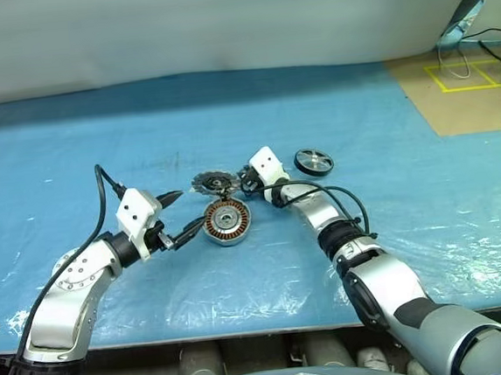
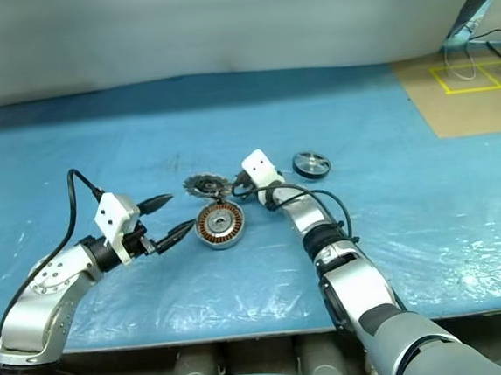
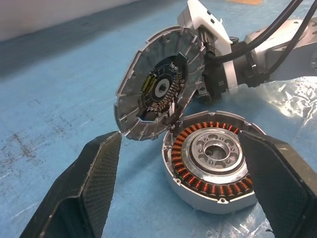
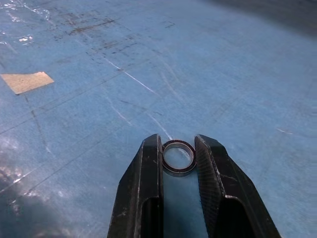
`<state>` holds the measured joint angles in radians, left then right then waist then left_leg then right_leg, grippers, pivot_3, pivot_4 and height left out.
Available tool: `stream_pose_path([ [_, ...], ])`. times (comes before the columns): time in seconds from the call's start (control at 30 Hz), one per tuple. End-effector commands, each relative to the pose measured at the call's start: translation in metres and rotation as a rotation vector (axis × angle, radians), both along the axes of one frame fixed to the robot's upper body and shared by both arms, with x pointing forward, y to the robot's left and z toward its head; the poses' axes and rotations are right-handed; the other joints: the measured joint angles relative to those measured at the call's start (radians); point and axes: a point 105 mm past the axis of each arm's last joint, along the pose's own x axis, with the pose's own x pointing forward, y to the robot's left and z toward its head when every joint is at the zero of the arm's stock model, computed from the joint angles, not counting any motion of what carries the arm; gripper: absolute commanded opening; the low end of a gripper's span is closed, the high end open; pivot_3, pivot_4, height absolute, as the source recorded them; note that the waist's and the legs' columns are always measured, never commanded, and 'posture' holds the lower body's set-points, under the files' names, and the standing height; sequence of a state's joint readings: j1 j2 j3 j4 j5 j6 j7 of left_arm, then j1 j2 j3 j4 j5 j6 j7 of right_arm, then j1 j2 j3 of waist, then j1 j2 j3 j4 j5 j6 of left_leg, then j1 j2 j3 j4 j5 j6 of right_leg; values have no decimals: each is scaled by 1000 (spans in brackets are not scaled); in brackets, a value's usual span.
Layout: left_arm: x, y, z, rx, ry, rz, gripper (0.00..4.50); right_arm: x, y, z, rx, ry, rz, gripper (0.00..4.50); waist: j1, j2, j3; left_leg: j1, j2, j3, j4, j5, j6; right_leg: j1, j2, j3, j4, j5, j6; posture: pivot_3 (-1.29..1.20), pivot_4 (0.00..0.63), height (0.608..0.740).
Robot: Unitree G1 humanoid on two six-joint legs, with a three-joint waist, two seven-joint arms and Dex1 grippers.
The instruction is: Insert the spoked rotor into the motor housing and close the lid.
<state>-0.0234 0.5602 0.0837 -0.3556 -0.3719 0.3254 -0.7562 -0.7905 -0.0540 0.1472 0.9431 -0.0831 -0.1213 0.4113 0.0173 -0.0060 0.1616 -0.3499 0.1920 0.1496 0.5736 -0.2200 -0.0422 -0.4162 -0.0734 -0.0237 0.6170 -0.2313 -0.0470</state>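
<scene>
Centre frame, the motor housing (image 1: 227,221) sits flat on the blue tabletop (image 1: 72,150), copper windings up. The right gripper (image 4: 177,159) has its fingers pinched on a small metal ring (image 4: 178,157), beside the tilted ribbed lid (image 3: 158,89) just behind the housing. The left gripper (image 1: 178,218) waits left, fingers spread wide. Another round disc (image 1: 313,161) lies right of centre.

Motor housing (image 2: 220,223) between the two grippers — toothed lid (image 2: 205,187) just behind, tilted open.
</scene>
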Motion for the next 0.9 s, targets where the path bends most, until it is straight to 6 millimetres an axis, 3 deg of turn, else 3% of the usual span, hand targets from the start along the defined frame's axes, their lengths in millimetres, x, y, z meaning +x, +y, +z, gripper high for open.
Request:
stream_pose_path([
  [0.03, -1, -7, 8, -1, -33, -44, 3979, 0, -5, 25, 19, -106, 2, 547, 1, 0, 0, -1, 0, 0, 0, 0, 0, -1, 0, 0, 0, 0, 0, 0, 150, 740],
  [0.33, 9, -17, 11, -14, -35, -115, 3979, -3, -68, 58, -38, -213, -183, 547, 6, 0, 0, -1, -3, 0, 0, 0, -1, -2, 0, 0, 0, 0, 0, 0, 150, 740],
  [0.43, 9, -23, 9, -10, -21, -156, 3979, -23, -67, 63, 17, -155, -104, 547, 4, 0, 0, -1, -3, 0, -1, 0, -1, -2, 1, 1, -1, 0, 1, 0, 150, 740],
  [0.53, 7, -26, 10, -6, -16, -203, 3979, -62, -60, 70, 55, -117, 92, 547, 7, 0, 0, -1, -3, 0, -2, 0, -1, -2, 2, 1, -1, 0, 1, 0, 150, 740],
  [0.63, 2, -27, 8, 0, 17, -253, 3979, -94, -65, 69, 68, -30, 242, 547, 9, 0, 0, -1, -3, 0, -3, 0, -1, -1, 3, 1, -4, 0, 1, 0, 150, 740],
  [0.8, -7, -23, 0, 23, 79, -305, 3979, -118, -67, 61, 49, 96, 415, 547, 9, 0, 0, 1, -1, 0, -3, -2, -3, 4, 2, 2, -4, 0, 1, 0, 150, 740],
  [0.9, -19, -19, -9, 51, 125, -345, 3979, -119, -57, 61, 43, 117, 500, 547, 3, 0, 0, 3, 0, 0, -3, -2, -2, 6, 2, 2, -4, 0, 1, 0, 150, 740],
])
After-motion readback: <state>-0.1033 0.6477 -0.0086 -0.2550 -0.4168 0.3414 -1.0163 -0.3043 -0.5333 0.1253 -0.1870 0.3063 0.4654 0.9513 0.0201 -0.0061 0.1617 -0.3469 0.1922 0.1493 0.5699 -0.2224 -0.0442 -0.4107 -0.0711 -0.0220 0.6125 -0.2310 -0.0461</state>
